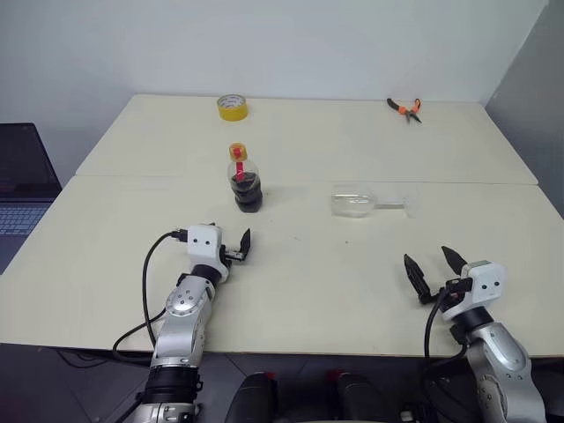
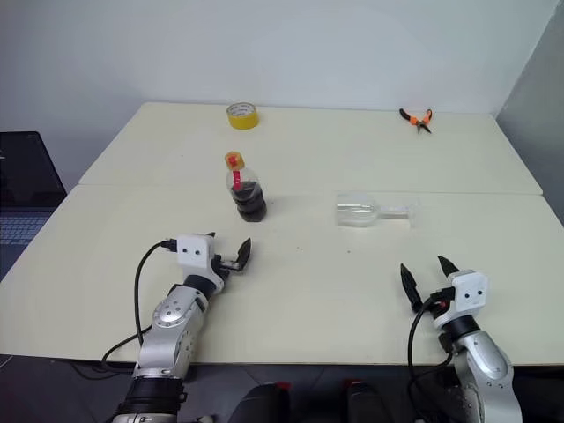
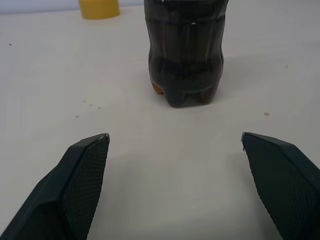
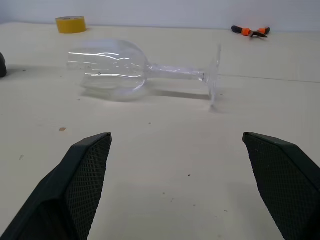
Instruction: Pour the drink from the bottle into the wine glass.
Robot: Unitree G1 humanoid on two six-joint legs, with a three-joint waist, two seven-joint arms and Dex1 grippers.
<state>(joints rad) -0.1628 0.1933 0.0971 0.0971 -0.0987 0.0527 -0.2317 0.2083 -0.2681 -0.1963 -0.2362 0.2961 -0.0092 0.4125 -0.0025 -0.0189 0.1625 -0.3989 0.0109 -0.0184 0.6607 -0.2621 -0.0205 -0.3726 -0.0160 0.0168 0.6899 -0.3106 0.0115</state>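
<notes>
Nothing of the pouring looks begun from where I stand; on the left, the left pincer (image 1: 238, 248) hovers low over the surface (image 1: 308, 282) with its two black fingers spread wide and nothing between them, pointed toward the bottle (image 1: 244, 179) just beyond it; that bottle stands upright, yellow cap on, the drink (image 1: 247, 189) dark in its lower half; further right the wine glass (image 1: 363, 204) lies on its side, empty, bowl toward the bottle and foot away from it, well apart from both arms; on the right, the right pincer (image 1: 433, 270) also hangs spread and empty, nearer the front edge, facing the fallen glass; a yellow tape roll (image 1: 232, 107) and orange-handled pliers (image 1: 405, 108) sit far back, out of the way; by my reckoning everything is left: stand the glass up, grip the bottle, get the cap off, tip and pour.
</notes>
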